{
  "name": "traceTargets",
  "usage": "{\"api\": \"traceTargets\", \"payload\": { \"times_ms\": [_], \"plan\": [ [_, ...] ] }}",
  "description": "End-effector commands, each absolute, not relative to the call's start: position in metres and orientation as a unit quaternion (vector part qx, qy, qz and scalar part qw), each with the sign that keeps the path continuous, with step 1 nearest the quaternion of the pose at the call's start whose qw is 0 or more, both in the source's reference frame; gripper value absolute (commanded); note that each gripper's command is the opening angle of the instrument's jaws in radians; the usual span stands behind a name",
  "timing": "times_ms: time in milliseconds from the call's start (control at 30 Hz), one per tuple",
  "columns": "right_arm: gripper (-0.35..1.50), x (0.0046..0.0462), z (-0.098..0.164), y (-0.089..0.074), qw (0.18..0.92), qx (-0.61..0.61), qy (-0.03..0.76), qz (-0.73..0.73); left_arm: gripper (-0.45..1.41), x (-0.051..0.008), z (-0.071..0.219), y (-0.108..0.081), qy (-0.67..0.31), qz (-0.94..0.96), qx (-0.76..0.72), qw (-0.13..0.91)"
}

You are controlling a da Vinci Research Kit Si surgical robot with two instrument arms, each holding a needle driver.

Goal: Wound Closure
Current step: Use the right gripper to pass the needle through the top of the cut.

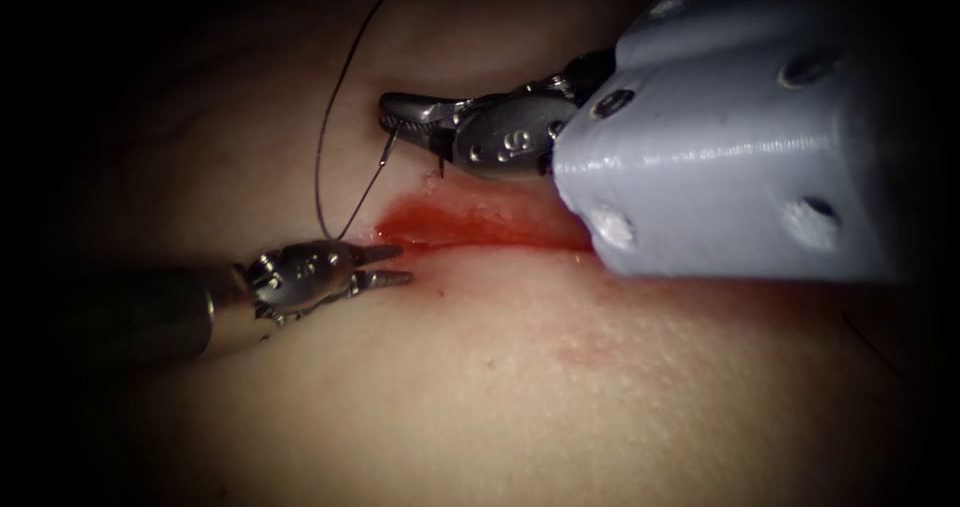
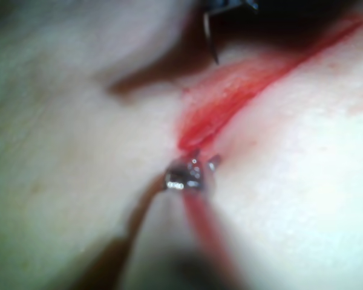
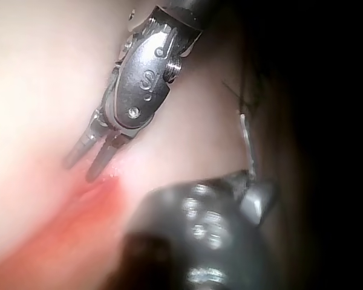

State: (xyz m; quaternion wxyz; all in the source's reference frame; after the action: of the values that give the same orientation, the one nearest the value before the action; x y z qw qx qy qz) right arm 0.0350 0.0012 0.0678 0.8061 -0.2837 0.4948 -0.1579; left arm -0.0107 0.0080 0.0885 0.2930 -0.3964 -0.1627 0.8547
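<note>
right tool (image 1: 392, 115) has its fingers clamped on the needle (image 1: 386, 151) just above the cut (image 1: 480, 229), clear of the tissue (image 1: 520, 367); left tool (image 1: 392, 265) fingers narrowly apart, empty, at the cut's left end

My right tool (image 1: 392, 115) hides part of the needle (image 1: 381, 167), so I can't tell its grip point; thread (image 1: 330, 117) runs off the top edge; cut (image 1: 480, 229) disappears behind the right arm.

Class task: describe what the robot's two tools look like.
Left tool: shiny silver metal, two slim tapered jaws, rivets on the wrist, dark round shaft. Right tool: same silver metal, blunter jaws, wrist stamped with small digits and holes.
</note>
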Motion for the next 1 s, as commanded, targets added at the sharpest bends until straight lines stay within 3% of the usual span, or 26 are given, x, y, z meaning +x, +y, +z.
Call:
{"api": "traceTargets", "payload": {
  "times_ms": [33, 1000],
  "plan": [
    [-0.35, 0.0356, 0.0687, 0.0009, 0.806, -0.284, 0.494, -0.16, 0.01, -0.0113, 0.0892, 0.0077, -0.164, 0.854, -0.397, 0.293],
    [-0.35, 0.0358, 0.0714, 0.0007, 0.807, -0.288, 0.49, -0.158, -0.02, -0.0113, 0.0889, 0.0078, -0.165, 0.854, -0.397, 0.293]
  ]
}}
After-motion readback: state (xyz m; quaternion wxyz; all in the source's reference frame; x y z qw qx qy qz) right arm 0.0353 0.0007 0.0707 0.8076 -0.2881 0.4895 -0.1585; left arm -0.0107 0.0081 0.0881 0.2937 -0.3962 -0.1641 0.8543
